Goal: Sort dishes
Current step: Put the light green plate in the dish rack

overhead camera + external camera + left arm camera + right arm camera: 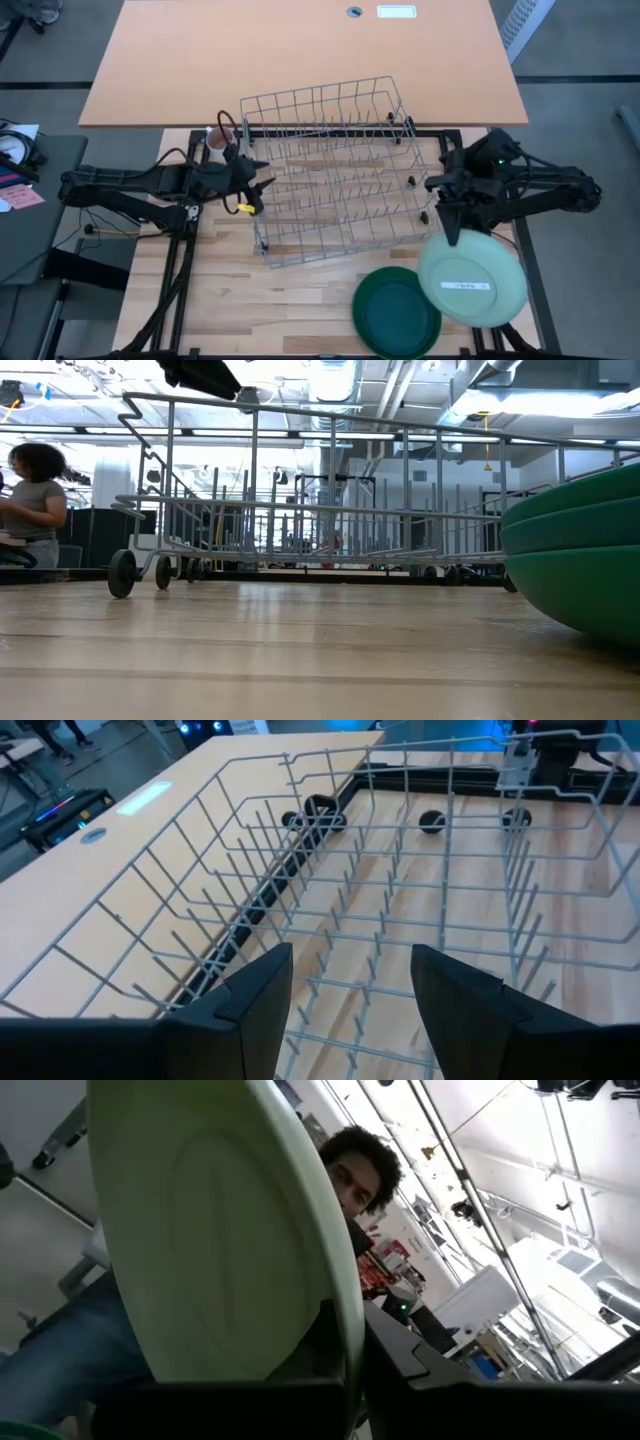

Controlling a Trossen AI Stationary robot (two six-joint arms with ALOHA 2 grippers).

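Note:
A wire dish rack (330, 170) on small wheels stands mid-table. My right gripper (452, 228) hovers off the rack's right near corner, shut on a pale mint plate (472, 278) that overlaps a stack of dark green plates (397, 312) lying on the table at the near right. The low view shows that stack (580, 560) close by at the right, and the rack (320, 510) beyond. My left gripper (255, 190) stands open at the rack's left side, with only rack wires (350, 950) showing past its fingers (250, 1010). My right gripper pinches the mint plate's rim (340, 1315) between its two fingers, at the plate's far edge (453, 240). The plate stretches from the fingers toward the table's near edge, its broad face with a white label (468, 285) up. It hangs above the table, over the green stack's right edge.
A pinkish mug (218, 140) stands by the rack's far left corner. A second orange tabletop (300, 60) lies beyond the rack. Bare wood (280, 300) shows at the near left. A person (35, 500) is in the room behind, and another (360, 1170) shows past the plate.

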